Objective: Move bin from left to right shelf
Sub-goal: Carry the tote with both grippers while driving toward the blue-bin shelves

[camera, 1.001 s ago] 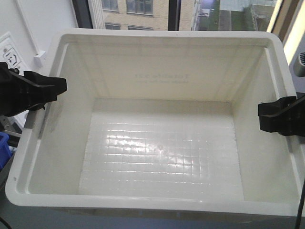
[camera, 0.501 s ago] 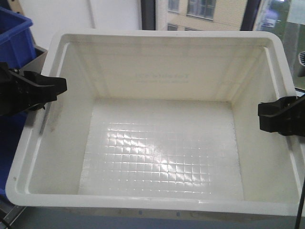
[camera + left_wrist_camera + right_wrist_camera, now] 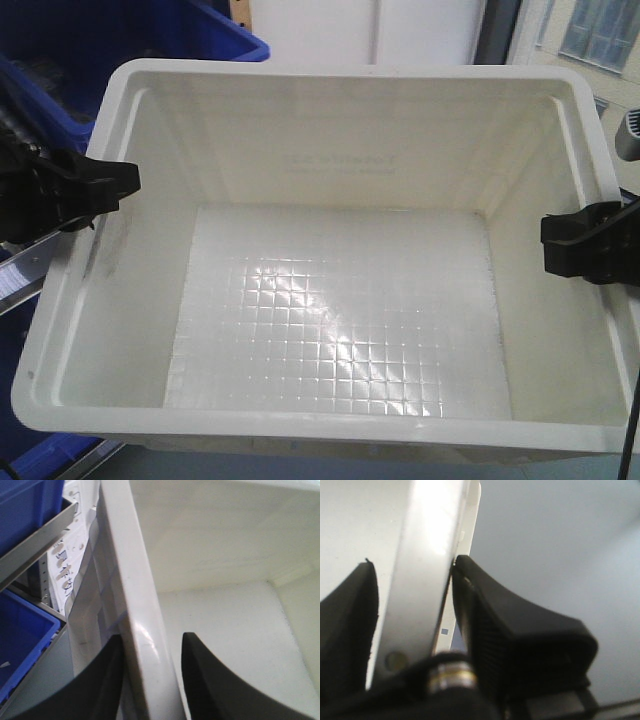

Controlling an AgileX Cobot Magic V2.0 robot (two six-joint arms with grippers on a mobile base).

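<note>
I am holding the white bin [image 3: 340, 75] by its two short sides, one gripper on each. My left gripper [image 3: 105, 185] is pinching the bin's thick left rim: in the left wrist view its two black fingers [image 3: 102, 680] are sitting on either side of the rim [image 3: 135, 590], one outside the wall and one inside, closed down as far as the plastic allows. My right gripper [image 3: 572, 245] is doing the same on the opposite rim. In the right wrist view one ribbed finger [image 3: 485, 615] is pressing against the outer face of the rim [image 3: 425, 555] and the other is lying against the inner face.

The bin is filling almost the whole front view, open side up, with nothing inside it and light glinting off its gridded floor. Faint lettering is showing through its far wall. Blue bins [image 3: 150, 40] are sitting on a shelf just beyond its left far corner, and a metal shelf rail [image 3: 40, 550] is running close beside its left wall. I cannot tell whether its base is resting on anything.
</note>
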